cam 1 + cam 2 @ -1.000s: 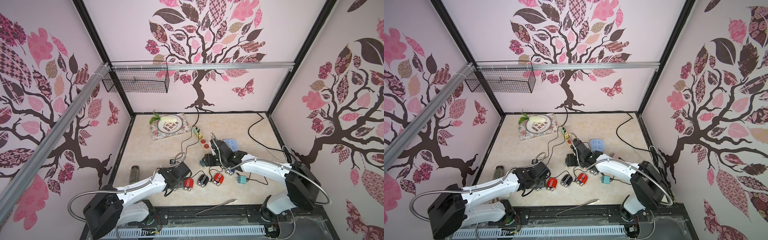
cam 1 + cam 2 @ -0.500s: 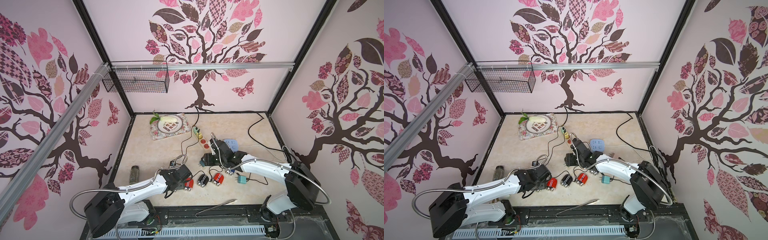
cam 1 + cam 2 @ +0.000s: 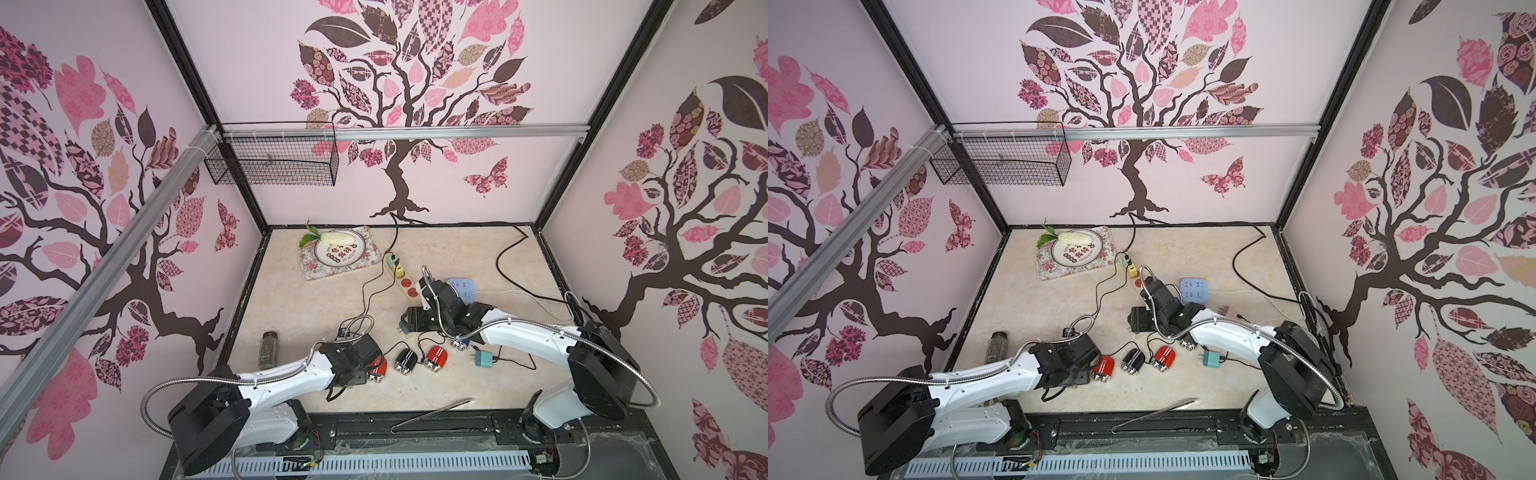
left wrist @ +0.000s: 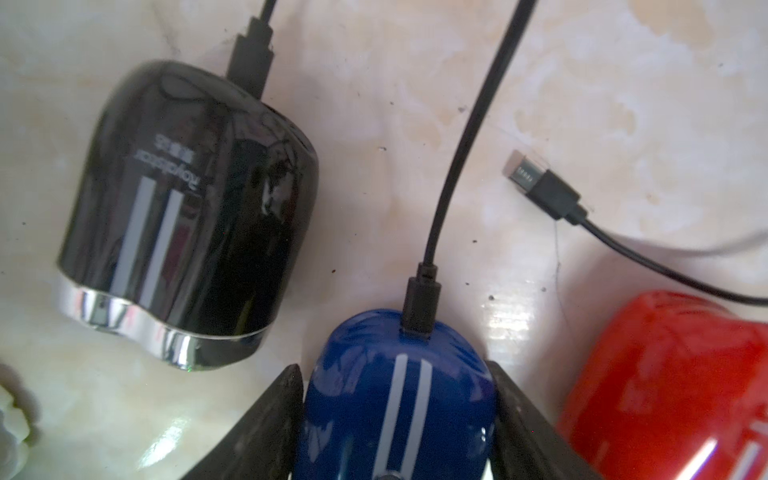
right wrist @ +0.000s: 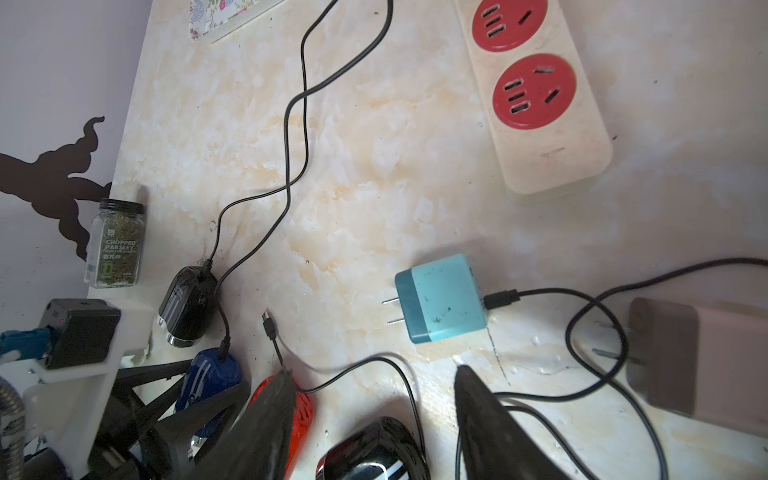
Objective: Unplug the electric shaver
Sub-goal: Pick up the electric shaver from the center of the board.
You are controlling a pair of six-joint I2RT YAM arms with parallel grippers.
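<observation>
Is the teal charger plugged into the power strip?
No, the charger lies on the table with bare prongs, apart from the power strip.

**Robot lab cell dressed up as a home**

We read this as a lab data-collection booth, not a real room. Black frame posts (image 3: 208, 120) and an aluminium rail (image 3: 415, 133) hold flat wall panels (image 3: 540, 62) printed with pink tree decals. Left arm (image 3: 282, 380) and right arm (image 3: 528, 336) sit on a base rail (image 3: 415, 428) at the front edge, slotted cable duct (image 3: 374, 461) below. Home props lie on the marble-look worktop (image 3: 311, 299): floral tray (image 3: 370, 257), power strip (image 3: 401, 276), spice jar (image 3: 268, 349), electric shavers (image 3: 405, 359). A wire basket (image 3: 270, 166) hangs off the rail.
</observation>
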